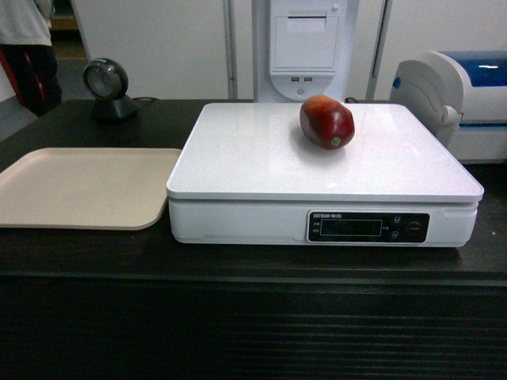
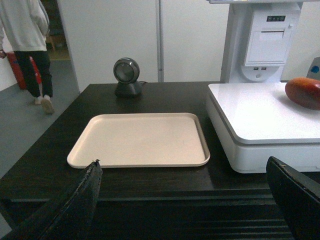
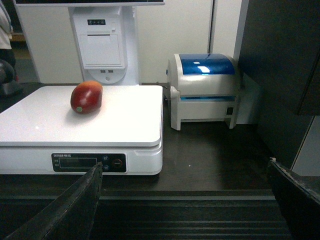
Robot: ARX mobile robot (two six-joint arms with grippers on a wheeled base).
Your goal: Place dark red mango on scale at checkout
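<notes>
The glossy dark red mango (image 1: 326, 121) lies on the white flat scale (image 1: 261, 162), free. It looks smooth, roll-prone; grasp its middle gently. Both grippers, left gripper (image 2: 182, 200) and right gripper (image 3: 185, 200), stand spread, empty.

In the left wrist view the dark red mango (image 2: 304, 92) is cut off by the right edge, as is the scale (image 2: 260, 125). The scale's display text is too small to read in the head view. A person (image 2: 27, 45) at far left loses the head to the top edge.
</notes>
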